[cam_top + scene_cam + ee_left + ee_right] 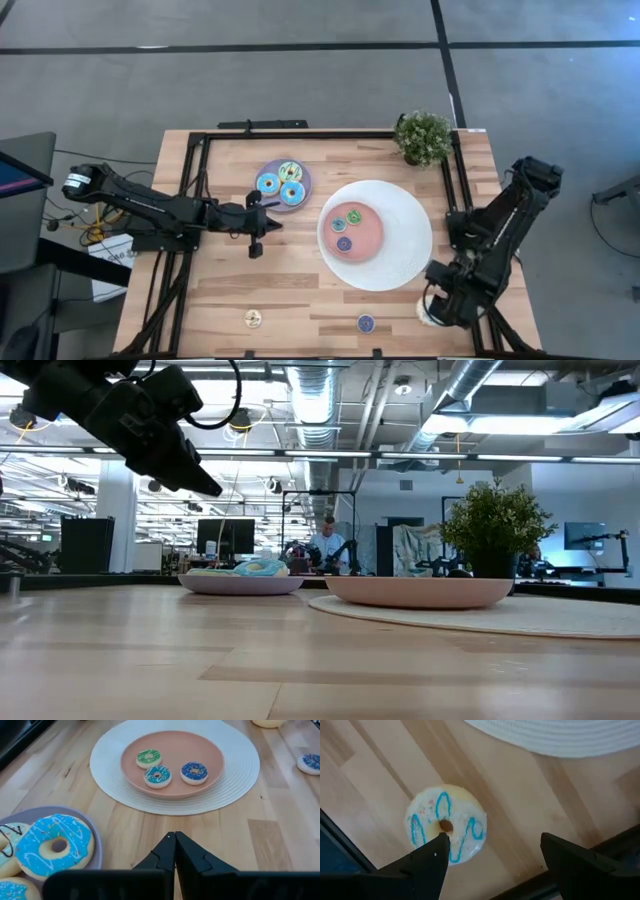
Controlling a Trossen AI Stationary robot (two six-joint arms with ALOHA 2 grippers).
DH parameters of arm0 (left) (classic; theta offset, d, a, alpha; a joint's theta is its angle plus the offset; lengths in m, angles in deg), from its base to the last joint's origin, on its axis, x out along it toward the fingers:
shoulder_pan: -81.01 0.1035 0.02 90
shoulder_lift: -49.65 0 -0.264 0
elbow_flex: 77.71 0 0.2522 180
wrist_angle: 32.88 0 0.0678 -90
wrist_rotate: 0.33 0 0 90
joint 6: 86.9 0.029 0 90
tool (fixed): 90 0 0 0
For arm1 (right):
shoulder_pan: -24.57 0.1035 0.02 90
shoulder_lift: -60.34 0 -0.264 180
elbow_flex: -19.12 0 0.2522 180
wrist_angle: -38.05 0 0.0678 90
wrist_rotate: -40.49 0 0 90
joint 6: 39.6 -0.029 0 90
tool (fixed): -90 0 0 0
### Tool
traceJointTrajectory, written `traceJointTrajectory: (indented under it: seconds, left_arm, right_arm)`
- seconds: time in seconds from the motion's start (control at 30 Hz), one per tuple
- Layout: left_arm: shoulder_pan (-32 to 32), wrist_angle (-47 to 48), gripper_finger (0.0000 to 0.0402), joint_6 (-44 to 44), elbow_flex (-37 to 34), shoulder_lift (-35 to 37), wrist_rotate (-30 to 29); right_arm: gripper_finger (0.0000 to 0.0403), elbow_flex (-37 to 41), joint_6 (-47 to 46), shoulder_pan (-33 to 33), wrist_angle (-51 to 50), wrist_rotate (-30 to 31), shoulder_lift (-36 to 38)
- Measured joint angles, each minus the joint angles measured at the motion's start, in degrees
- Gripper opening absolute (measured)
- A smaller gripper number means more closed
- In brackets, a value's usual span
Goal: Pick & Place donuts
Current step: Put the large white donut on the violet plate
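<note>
Hovering my right gripper (490,857) with fingers spread wide, nothing held. Cream donut (446,830) lies flat on table just below, offset toward one finger, not centred. Beyond it, white mat (560,735). Left gripper (256,240) far off, pressed together.

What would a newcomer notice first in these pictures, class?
Probably the big white round mat right of centre on the table, bearing a pink plate with three mini donuts. Next, the lilac plate of larger sprinkled donuts beside the left claw, and the open right claw above a white donut.
</note>
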Motion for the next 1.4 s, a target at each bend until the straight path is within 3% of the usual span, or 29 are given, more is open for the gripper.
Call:
traceJointTrajectory:
  seconds: [0.27, 0.37, 0.6, 0.83, 1.13, 1.4]
  left_arm:
    - [0.02, -0.15, 0.0, -0.04, 0.02, 0.0, 0.0]
    - [0.02, -0.29, 0.0, -0.04, 0.02, 0.0, 0.0]
    - [0.02, -0.87, 0.0, -0.5, 0.02, -0.02, 0.0]
    - [0.02, -0.87, 0.0, -0.72, 0.02, -0.02, 0.0]
    - [0.0, -0.85, 0.0, -0.85, 0.04, -0.02, -0.02]
    - [0.02, -0.83, 0.0, -1.01, 0.04, -0.02, -0.02]
  right_arm:
    - [0.0299, 0.02, 0.54, 0.84, 4.06, -4.88, -7.19]
    - [0.0299, 0.02, 2.19, 0.85, 8.5, -4.58, -9.78]
    - [0.0299, 0.04, 3.89, 0.85, 8.14, -3.56, -13.08]
    - [0.0299, 0.11, 5.19, 0.87, 7.13, -1.26, -12.66]
    - [0.0299, 8.31, 2.31, 0.87, 18.36, -1.98, -10.23]
    - [0.0299, 8.74, 2.47, 0.85, 18.43, -1.0, -8.81]
